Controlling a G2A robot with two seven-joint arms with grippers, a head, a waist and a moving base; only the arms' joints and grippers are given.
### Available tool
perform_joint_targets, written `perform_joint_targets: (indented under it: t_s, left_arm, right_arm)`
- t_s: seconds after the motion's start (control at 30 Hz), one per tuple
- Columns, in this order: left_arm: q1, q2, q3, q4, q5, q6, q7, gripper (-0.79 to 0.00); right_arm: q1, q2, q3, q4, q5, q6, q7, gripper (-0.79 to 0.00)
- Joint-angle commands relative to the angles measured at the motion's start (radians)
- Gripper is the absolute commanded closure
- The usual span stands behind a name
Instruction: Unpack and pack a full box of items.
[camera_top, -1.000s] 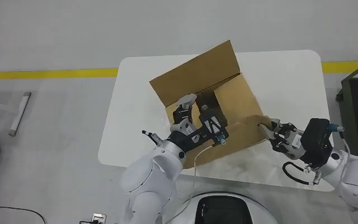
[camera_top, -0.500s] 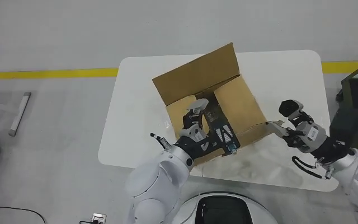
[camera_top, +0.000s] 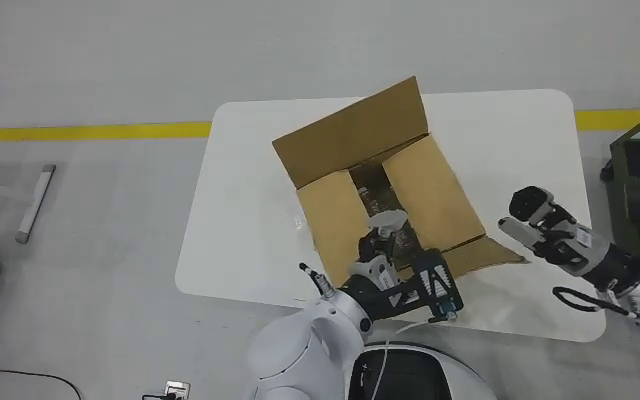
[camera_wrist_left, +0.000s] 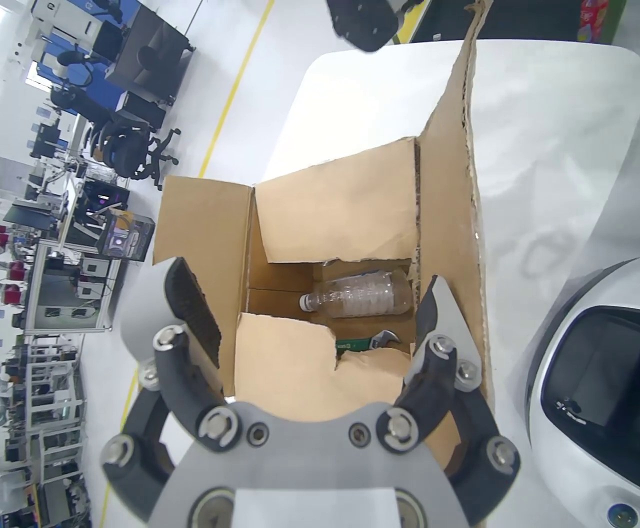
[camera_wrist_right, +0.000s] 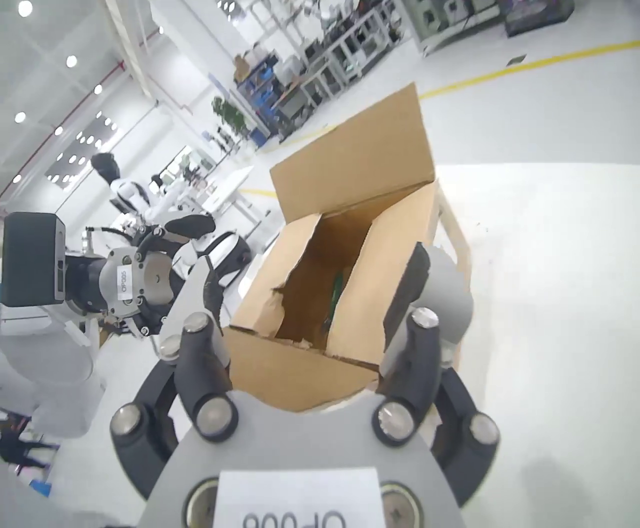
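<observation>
Gaping open, the cardboard box (camera_top: 350, 135) holds a plastic bottle (camera_wrist_left: 360, 300) and a wrench (camera_wrist_left: 372, 342); left claw (camera_wrist_left: 310, 305) and right claw (camera_wrist_right: 315, 280) hover spread, empty, so unpacking looks unfinished.

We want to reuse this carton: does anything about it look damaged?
Yes. The cardboard box has a torn inner flap: a ragged notch cuts its edge, just over the wrench lying inside beside the bottle.
</observation>
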Motion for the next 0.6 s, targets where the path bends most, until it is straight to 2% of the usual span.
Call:
perform_joint_targets:
  t_s: [0.0,0.2,0.43,0.57]
  left_arm:
    - [0.012,0.001,0.007,-0.002,0.002,0.007,-0.004,-0.785]
    - [0.038,0.005,0.004,-0.011,-0.007,0.032,-0.021,-0.785]
    - [0.013,0.009,-0.051,0.005,0.018,0.080,-0.005,-0.785]
    - [0.002,0.009,-0.064,0.031,0.031,0.133,0.016,-0.785]
  right_arm:
    - [0.002,0.004,-0.011,0.007,0.010,-0.006,0.066,0.000]
    - [-0.012,0.011,-0.041,0.020,-0.005,-0.034,0.168,0.000]
    - [-0.059,0.016,-0.056,0.016,-0.086,-0.094,0.208,0.000]
    - [-0.072,0.017,-0.070,0.021,-0.156,-0.103,0.190,0.000]
